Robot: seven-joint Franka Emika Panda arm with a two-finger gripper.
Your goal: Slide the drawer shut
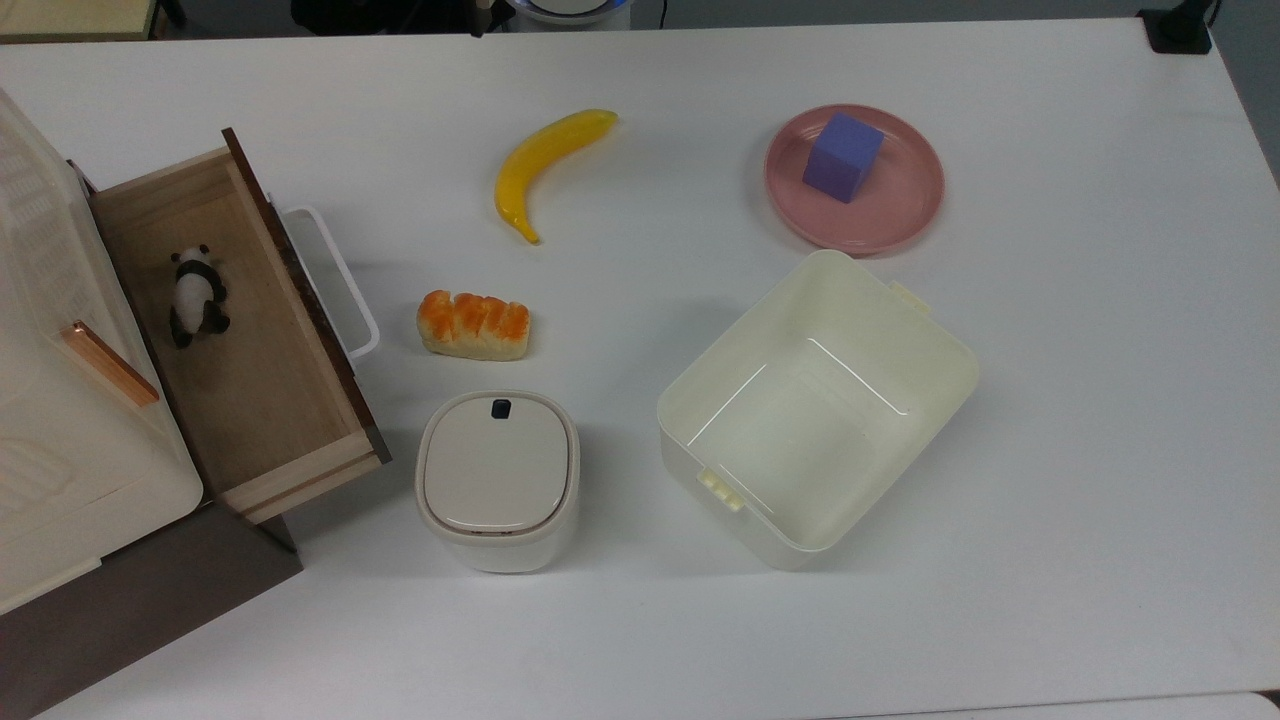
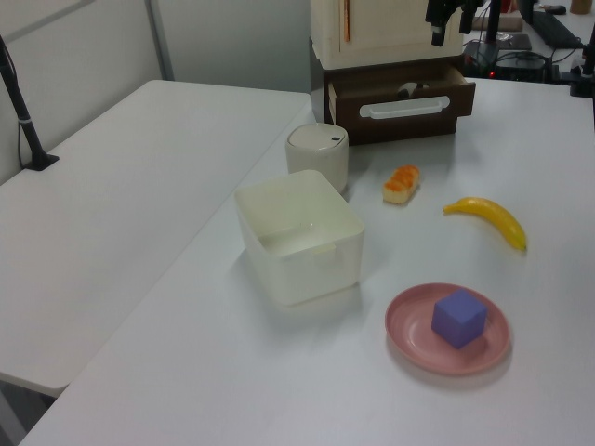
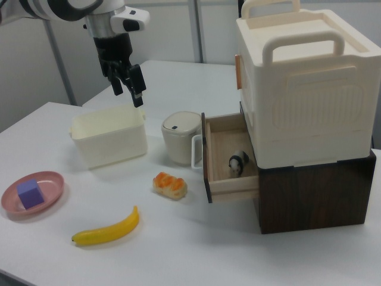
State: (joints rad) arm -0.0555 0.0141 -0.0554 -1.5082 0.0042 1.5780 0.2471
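- Top view: I see the drawer (image 1: 240, 350) at the left edge of the frame, pulled out of the dark brown cabinet (image 1: 130, 600), its white bar handle (image 1: 335, 280) pointing toward frame centre. A small panda toy (image 1: 197, 296) lies on its light-wood floor.
- Just right of the drawer front sit a bread roll (image 1: 474, 324) and, below it, a small lidded bin (image 1: 497, 478) with a dark button. A banana (image 1: 545, 165) lies in the upper middle, a large open cream tub (image 1: 815, 410) right of centre, and a pink plate (image 1: 900, 215) carrying a purple cube (image 1: 843, 156) in the upper right.
- The white table (image 1: 1100, 450) is bare toward the right.
- Left view: the drawer (image 2: 400, 102) is at the top centre, seen front-on, with the handle (image 2: 404, 108) across its dark panel. The bin (image 2: 317, 156) stands nearest the front, the roll (image 2: 402, 184) a little further out. The gripper (image 2: 446, 23) hangs at the top edge above the cabinet; I cannot tell its opening here. A second white table (image 2: 121, 186) fills the left.
- Right view: the gripper (image 3: 128, 80) hangs in the upper left above the tub (image 3: 109, 136), well apart from the drawer (image 3: 229, 158), fingers (image 3: 138, 89) fully open and holding nothing.
- This side shows the big cream handled box (image 3: 303, 83) stacked on the cabinet (image 3: 315, 190), and pale partition walls behind.
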